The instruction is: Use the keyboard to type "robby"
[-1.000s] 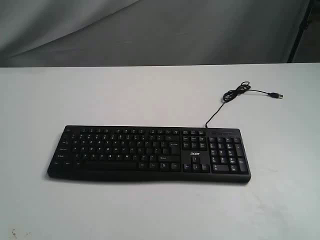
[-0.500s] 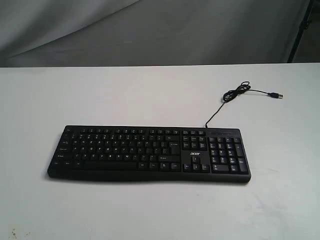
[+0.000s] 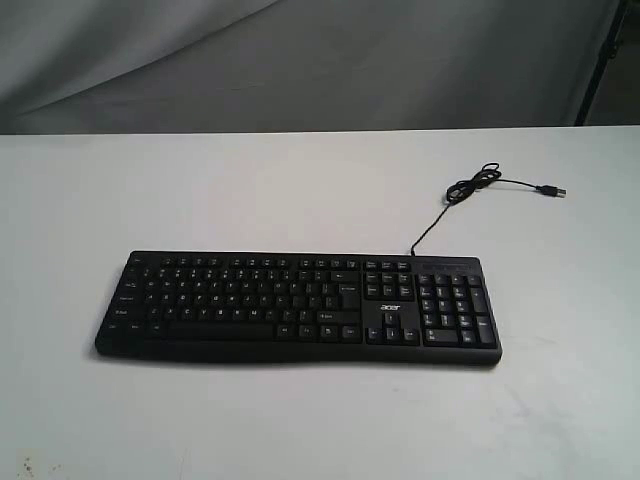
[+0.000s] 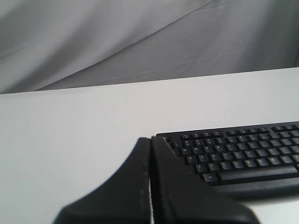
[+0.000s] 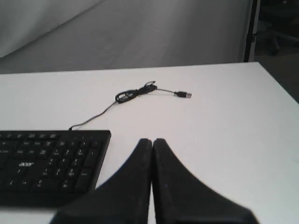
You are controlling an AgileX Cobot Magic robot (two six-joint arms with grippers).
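Left gripper (image 4: 150, 140) and right gripper (image 5: 152, 141) are both pinched closed on nothing, one near each end of the keyboard (image 3: 297, 308) lying flat on the surface (image 3: 300, 180), so I'd guess all of "robby" is still untyped.

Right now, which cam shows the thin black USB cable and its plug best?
Right wrist view: the thin black USB cable runs whole from the long black plastic keyboard to its plug, largest there. Exterior view shows the same run, smaller. Left wrist view shows only keys, no cable.
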